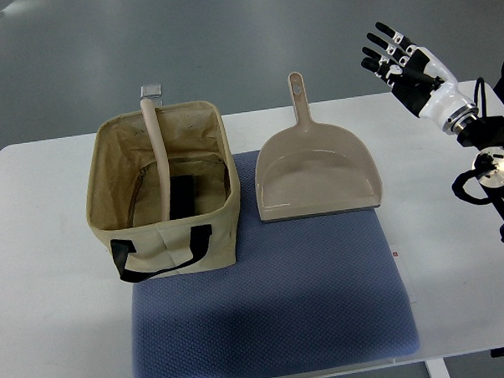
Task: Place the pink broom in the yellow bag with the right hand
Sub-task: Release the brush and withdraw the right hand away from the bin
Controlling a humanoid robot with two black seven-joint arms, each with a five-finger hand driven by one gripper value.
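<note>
While broom fills bag, dustpan beside

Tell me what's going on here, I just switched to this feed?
The broom already stands inside the yellow bag, its handle leaning on the bag's far rim. The right hand is raised at the table's far right corner, fingers spread, holding nothing. A dustpan lies untouched beside the bag, both partly on a blue mat. The left arm is out of view.
</note>
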